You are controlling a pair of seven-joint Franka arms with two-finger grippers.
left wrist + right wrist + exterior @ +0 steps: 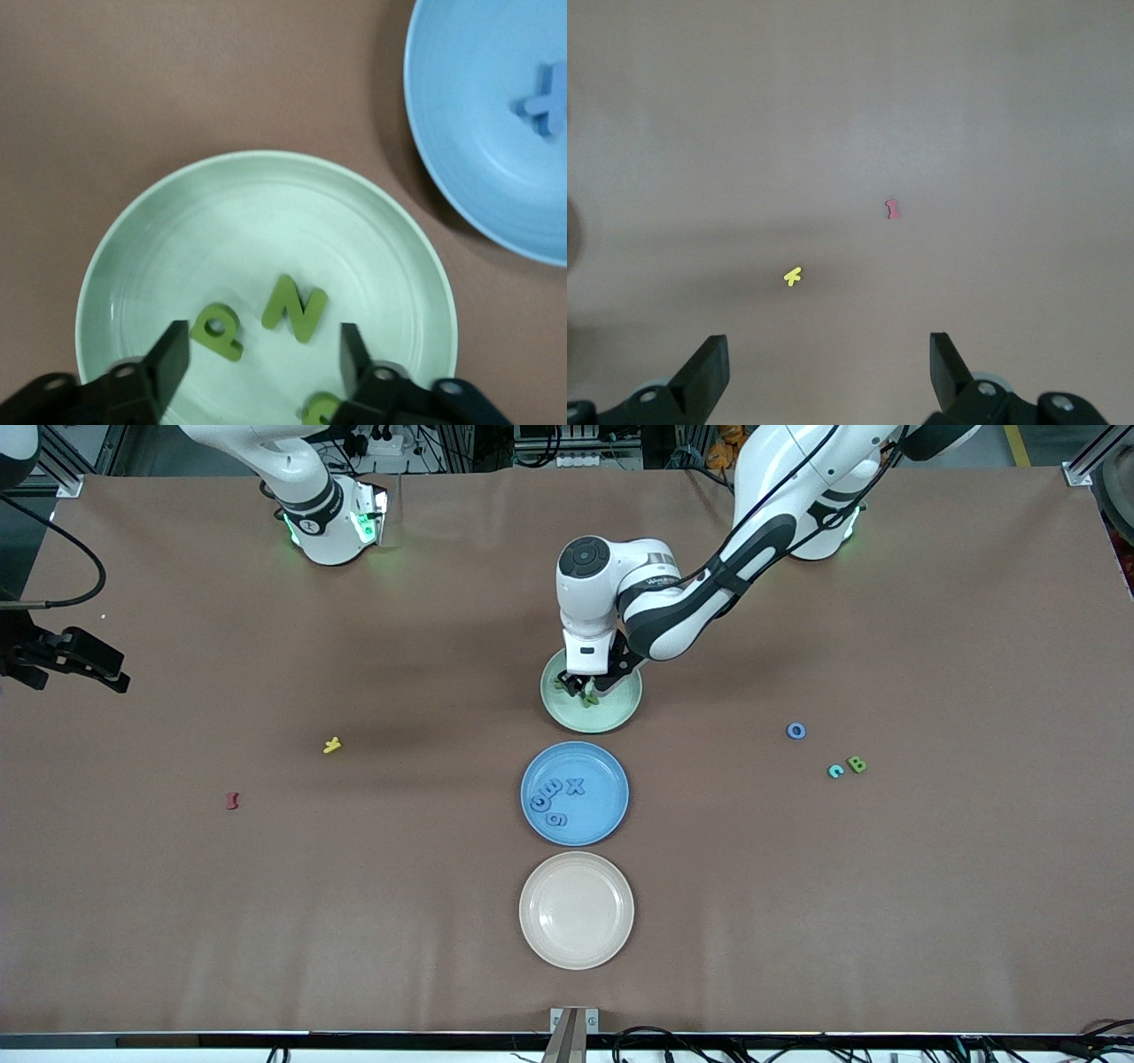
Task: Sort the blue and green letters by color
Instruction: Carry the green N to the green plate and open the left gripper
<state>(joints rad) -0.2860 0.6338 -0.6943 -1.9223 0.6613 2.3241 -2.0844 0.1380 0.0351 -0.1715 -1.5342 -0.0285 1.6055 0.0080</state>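
Note:
My left gripper (587, 689) hangs low over the green plate (620, 710), open, with nothing between its fingers. In the left wrist view the green plate (266, 212) holds an olive P (217, 332) and N (295, 307); a third green letter (321, 409) lies partly hidden beside one finger (354, 354). The blue plate (605, 808), nearer the front camera, holds a blue X (576, 786) and several other blue letters (549, 802). A blue O (796, 731), a teal c (834, 771) and a green B (856, 763) lie on the table toward the left arm's end. My right gripper (80, 660) waits open at the right arm's end.
A beige plate (576, 910) sits nearest the front camera, in line with the other two plates. A yellow letter (332, 745) and a dark red letter (232, 801) lie toward the right arm's end; the yellow letter (792, 277) and the red letter (893, 209) show in the right wrist view.

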